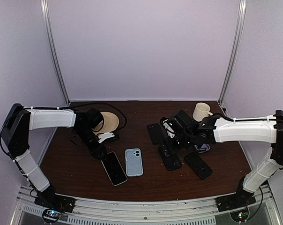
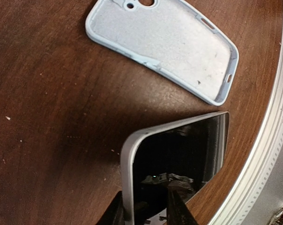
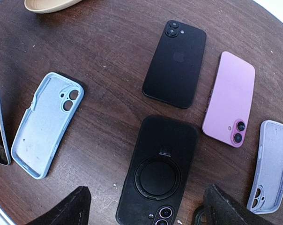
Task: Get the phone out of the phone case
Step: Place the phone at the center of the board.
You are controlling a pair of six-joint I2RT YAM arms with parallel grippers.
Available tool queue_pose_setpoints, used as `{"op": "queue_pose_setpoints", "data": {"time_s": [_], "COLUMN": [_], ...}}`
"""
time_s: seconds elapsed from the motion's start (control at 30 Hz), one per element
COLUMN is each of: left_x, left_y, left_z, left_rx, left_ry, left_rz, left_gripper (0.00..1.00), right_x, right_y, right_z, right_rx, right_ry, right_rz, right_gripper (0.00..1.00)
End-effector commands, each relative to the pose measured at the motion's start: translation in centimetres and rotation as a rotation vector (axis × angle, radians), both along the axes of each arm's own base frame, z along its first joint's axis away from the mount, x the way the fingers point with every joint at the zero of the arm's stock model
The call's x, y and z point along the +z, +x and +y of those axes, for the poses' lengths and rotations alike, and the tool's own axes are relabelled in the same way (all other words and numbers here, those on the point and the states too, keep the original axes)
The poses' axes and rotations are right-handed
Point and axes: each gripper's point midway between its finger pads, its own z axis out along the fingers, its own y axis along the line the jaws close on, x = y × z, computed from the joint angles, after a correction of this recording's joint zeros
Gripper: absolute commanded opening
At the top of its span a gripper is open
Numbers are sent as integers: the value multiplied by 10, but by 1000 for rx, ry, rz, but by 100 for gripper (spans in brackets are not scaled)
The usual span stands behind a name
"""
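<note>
An empty light blue case lies open side up on the brown table [image 1: 71, 159], seen in the top view [image 1: 134, 162] and the left wrist view [image 2: 165, 42]. A silver-edged phone [image 2: 179, 150] with a black screen lies apart from it, just left of it in the top view [image 1: 114, 168]. My left gripper [image 2: 146, 208] is partly open at the phone's near end, one finger [image 2: 179, 206] on the screen. My right gripper [image 3: 146, 211] is open over a black ring-holder case with a phone in it [image 3: 160, 173].
Around the right gripper [image 1: 172, 140] lie a black phone [image 3: 175, 63], a pink phone [image 3: 229, 98] and a pale grey case [image 3: 270, 164]. A tan dish [image 1: 108, 123] and a mug [image 1: 201, 111] stand at the back. A metal rail [image 2: 268, 154] edges the table.
</note>
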Motion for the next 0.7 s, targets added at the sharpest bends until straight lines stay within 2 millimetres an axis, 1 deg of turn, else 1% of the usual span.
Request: {"op": "queue_pose_setpoints", "data": {"time_s": [0.0,0.17,0.37,0.57,0.67], "left_x": [-27,-33,-37,-38,-35], "left_y": [14,16,18,21,25], "left_z": [22,27,32,35,37], "left_rx": [16,27,47,55,66], "left_ry": [134,167,190,212,216], "left_rz": [-73,-80,-97,-114,-138], "left_gripper": [28,29,37,47,58], "right_x": [-15,-39,-72,-91,-99], "right_y": [-5,-9,-14,-19,-20], "right_z": [-16,-21,-27,-28,-28], "right_rx": [-73,-115,-150,-152,-152], "right_ry": [-53,-113,-221,-269,-283], "right_rz": [52,124,203,245,262], "right_gripper": [89,92,95,98,98]}}
